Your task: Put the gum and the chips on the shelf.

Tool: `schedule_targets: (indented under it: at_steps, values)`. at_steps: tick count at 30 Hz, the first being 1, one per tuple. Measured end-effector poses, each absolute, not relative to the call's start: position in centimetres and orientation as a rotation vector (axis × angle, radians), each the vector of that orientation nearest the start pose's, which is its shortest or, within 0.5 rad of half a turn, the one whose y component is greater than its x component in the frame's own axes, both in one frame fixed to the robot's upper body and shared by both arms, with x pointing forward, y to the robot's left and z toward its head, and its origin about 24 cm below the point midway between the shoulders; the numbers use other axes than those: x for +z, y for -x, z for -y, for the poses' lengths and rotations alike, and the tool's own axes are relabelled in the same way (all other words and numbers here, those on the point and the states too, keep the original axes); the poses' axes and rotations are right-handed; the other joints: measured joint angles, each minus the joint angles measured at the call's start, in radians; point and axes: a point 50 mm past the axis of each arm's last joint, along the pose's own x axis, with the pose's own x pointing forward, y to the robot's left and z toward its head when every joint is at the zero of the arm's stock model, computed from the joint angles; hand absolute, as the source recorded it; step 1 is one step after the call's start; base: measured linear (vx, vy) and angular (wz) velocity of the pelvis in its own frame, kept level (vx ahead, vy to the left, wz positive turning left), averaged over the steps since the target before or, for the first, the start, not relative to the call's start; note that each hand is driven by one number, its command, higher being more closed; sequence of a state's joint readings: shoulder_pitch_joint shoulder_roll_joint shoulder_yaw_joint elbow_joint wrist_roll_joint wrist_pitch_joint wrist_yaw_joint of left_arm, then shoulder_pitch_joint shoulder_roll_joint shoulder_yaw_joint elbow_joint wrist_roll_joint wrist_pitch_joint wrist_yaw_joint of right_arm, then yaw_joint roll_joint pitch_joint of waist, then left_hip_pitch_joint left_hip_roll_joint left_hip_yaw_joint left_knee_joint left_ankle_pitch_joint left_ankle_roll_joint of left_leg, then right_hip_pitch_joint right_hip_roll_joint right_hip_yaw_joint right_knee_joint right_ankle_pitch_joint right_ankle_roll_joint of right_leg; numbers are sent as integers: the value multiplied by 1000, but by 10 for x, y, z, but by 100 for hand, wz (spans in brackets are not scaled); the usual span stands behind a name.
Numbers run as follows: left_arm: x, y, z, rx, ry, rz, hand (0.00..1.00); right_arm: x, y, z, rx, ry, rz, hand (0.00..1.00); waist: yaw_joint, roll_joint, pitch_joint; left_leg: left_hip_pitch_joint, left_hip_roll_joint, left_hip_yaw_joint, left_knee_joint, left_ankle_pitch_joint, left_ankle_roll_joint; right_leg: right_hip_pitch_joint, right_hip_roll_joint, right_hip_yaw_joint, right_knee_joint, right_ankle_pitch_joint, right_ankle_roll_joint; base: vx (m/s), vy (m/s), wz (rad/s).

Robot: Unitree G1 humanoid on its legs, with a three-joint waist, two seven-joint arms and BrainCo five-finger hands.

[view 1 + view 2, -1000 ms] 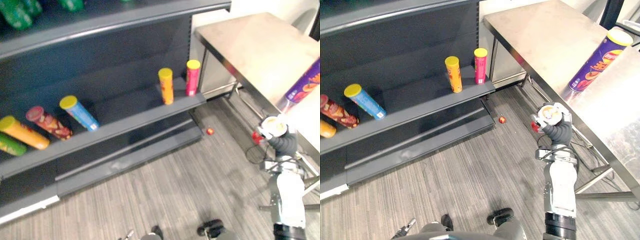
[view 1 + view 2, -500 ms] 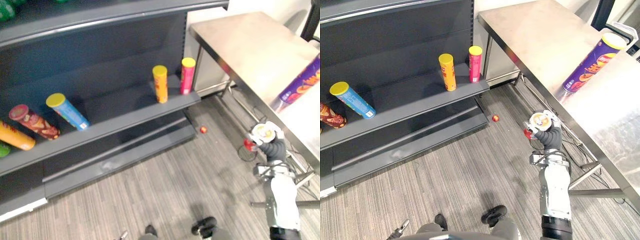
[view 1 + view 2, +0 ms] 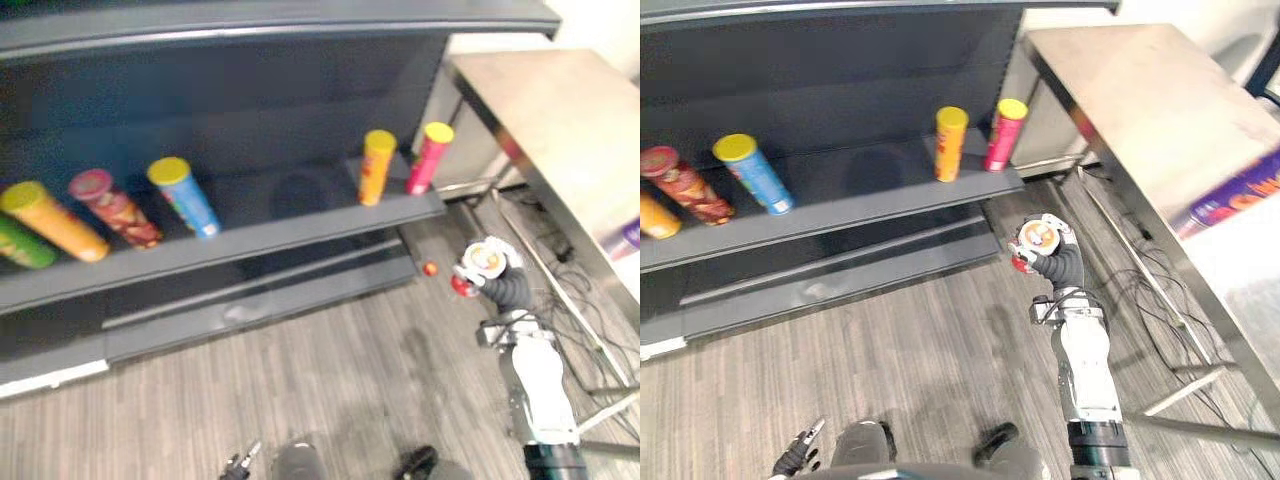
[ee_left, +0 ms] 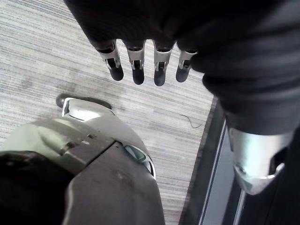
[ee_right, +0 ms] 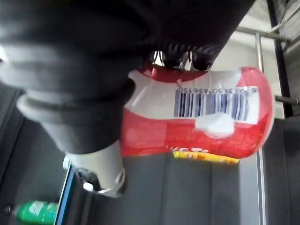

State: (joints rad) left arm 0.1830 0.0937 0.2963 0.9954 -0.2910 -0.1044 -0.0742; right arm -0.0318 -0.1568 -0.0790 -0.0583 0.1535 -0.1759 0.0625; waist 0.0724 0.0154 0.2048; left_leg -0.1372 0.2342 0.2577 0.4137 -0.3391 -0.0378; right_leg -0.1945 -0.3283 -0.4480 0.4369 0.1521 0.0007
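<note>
My right hand (image 3: 1062, 266) is shut on the gum (image 3: 1040, 238), a red tub with a white lid (image 3: 487, 261). It holds the tub upright above the floor, just in front of the right end of the dark shelf (image 3: 280, 232). In the right wrist view the fingers curl round the tub's red and white label (image 5: 201, 112). The chips (image 3: 1238, 194), a purple can, stand on the steel table (image 3: 1120, 80) at the right. My left hand (image 4: 136, 65) hangs over the floor with its fingers straight and empty.
On the shelf board stand an orange can (image 3: 377, 167) and a pink can (image 3: 428, 157). Further left stand a blue can (image 3: 185, 195), a red-brown can (image 3: 112, 207), an orange one (image 3: 55, 220) and a green one (image 3: 20, 245). A small red ball (image 3: 430, 268) lies on the floor.
The camera has swung toward the shelf, so the whole picture has shifted. My right hand still holds the gum and is now closer to the shelf's right end.
</note>
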Motion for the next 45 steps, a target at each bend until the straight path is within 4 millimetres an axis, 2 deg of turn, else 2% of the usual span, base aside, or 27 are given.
schedule_targets:
  at_steps: [1,3,5,7,8,9,10,11,12,13,16,18,21,24,28,31,32,33,35,36,38,40,42,43,44,45]
  values:
    - [-155,-69,-234,478,285,-978,0,80,-252,189,24,23,251,100,-2,-4,5,4,-6,-58,-26,12,5,-14,75,174,-20,-104,64,69,30,122]
    - [-157,-64,-236,476,250,-1013,0,74,-247,187,44,22,229,100,-8,-9,3,29,-33,-117,-50,19,11,-7,132,278,-46,-150,63,115,-3,132]
    - [-160,-56,-234,466,229,-1059,0,74,-246,184,66,23,227,100,-28,-9,4,66,-59,-206,-70,20,11,-27,190,341,-71,-193,66,209,-72,139]
    - [-161,-54,-236,467,223,-1067,0,74,-246,181,88,23,227,100,-36,-13,3,79,-63,-266,-85,26,-1,-58,225,391,-127,-192,68,211,-171,116]
    - [-161,-54,-235,466,223,-1070,0,74,-246,178,99,21,228,100,-40,-25,3,88,-67,-294,-89,29,-10,-67,232,430,-198,-173,85,223,-224,109]
    - [-161,-53,-236,469,223,-1073,0,73,-246,178,102,20,226,100,-40,-36,0,93,-71,-301,-88,28,-20,-62,230,448,-235,-152,99,242,-278,100]
    - [-161,-50,-240,484,220,-1076,0,74,-246,175,110,18,228,100,-40,-75,-3,116,-87,-302,-89,19,-50,-62,216,460,-272,-45,98,259,-321,71]
    - [-162,-49,-236,492,241,-1079,0,75,-247,175,118,26,232,100,-34,-54,2,135,-59,-324,-91,9,-75,-42,235,446,-246,-109,111,262,-325,49]
    - [-163,-49,-232,488,251,-1080,0,77,-248,173,124,25,239,100,-30,-45,0,135,-41,-326,-98,17,-86,-41,248,436,-246,-115,102,235,-379,23]
    - [-164,-50,-225,479,269,-1082,0,82,-248,170,138,26,263,100,-33,-43,0,142,-21,-328,-130,54,-113,-37,261,405,-245,-142,88,149,-292,21]
    - [-164,-50,-224,484,283,-1075,0,80,-244,175,121,25,253,100,-44,-39,-1,153,5,-359,-182,125,-136,-9,274,341,-244,-175,62,93,-235,49]
    - [-164,-50,-223,495,299,-1073,0,79,-244,175,119,25,253,100,-42,-42,-3,153,8,-366,-207,168,-138,-1,274,323,-254,-192,56,38,-186,38]
    - [-165,-47,-223,502,305,-1080,0,76,-241,175,122,21,240,100,-43,-34,-8,148,22,-371,-257,217,-149,9,284,299,-298,-185,51,11,-119,24]
    - [-165,-45,-224,500,301,-1087,0,69,-237,176,125,18,211,100,-45,-27,-13,157,33,-345,-288,232,-156,6,295,296,-299,-183,47,-8,-62,4]
    - [-165,-45,-224,501,298,-1089,0,65,-234,176,122,14,196,100,-45,-34,-19,154,15,-339,-264,236,-159,-11,281,313,-287,-191,49,-36,16,-15]
    - [-164,-45,-225,503,290,-1082,0,61,-231,178,115,13,177,100,-49,-44,-23,73,-24,-352,-64,249,-140,9,258,323,-287,-197,40,-19,2,-4]
    - [-164,-47,-224,487,279,-1079,0,58,-228,179,111,13,165,100,-50,-46,-23,33,-35,-352,34,275,-110,28,249,322,-294,-197,40,0,0,0]
    - [-163,-47,-223,483,276,-1075,0,57,-227,179,108,13,158,100,-50,-47,-23,18,-39,-352,75,296,-108,38,246,322,-296,-197,39,-1,-32,-3]
    - [-162,-49,-223,461,263,-1068,0,52,-221,184,85,14,137,100,-50,-49,-23,5,-47,-348,168,379,-100,81,243,339,-296,-207,24,10,-73,-11]
    - [-162,-50,-224,456,257,-1064,0,52,-220,186,74,14,135,100,-50,-56,-21,-4,-48,-345,187,395,-92,85,242,345,-298,-209,21,25,-80,-20]
    - [-162,-50,-225,446,244,-1065,0,54,-220,194,25,3,147,100,-55,-62,-22,-25,-52,-322,191,324,-78,77,237,371,-298,-212,17,26,-48,-19]
    - [-162,-47,-224,437,235,-1076,0,56,-219,204,-33,2,158,100,-77,-58,-23,-27,-86,-303,59,213,-73,47,226,401,-293,-211,16,0,15,-20]
    - [-164,-40,-223,439,233,-1098,0,57,-219,208,-53,6,163,100,-86,-48,-28,4,-97,-298,-150,197,-78,22,232,427,-285,-211,17,-10,100,-34]
    - [-164,-37,-222,438,231,-1107,0,59,-220,207,-51,7,167,100,-88,-43,-29,20,-99,-299,-206,198,-80,16,237,438,-278,-211,17,7,207,-68]
    - [-167,-28,-214,438,248,-1136,0,65,-221,209,-50,19,193,100,-91,-1,-35,60,-90,-300,-302,200,-82,4,273,464,-271,-209,30,24,188,-81]
    - [-168,-26,-211,438,254,-1145,0,67,-222,208,-48,18,205,100,-88,11,-32,72,-82,-305,-312,227,-99,3,291,480,-270,-207,40,53,290,-118]
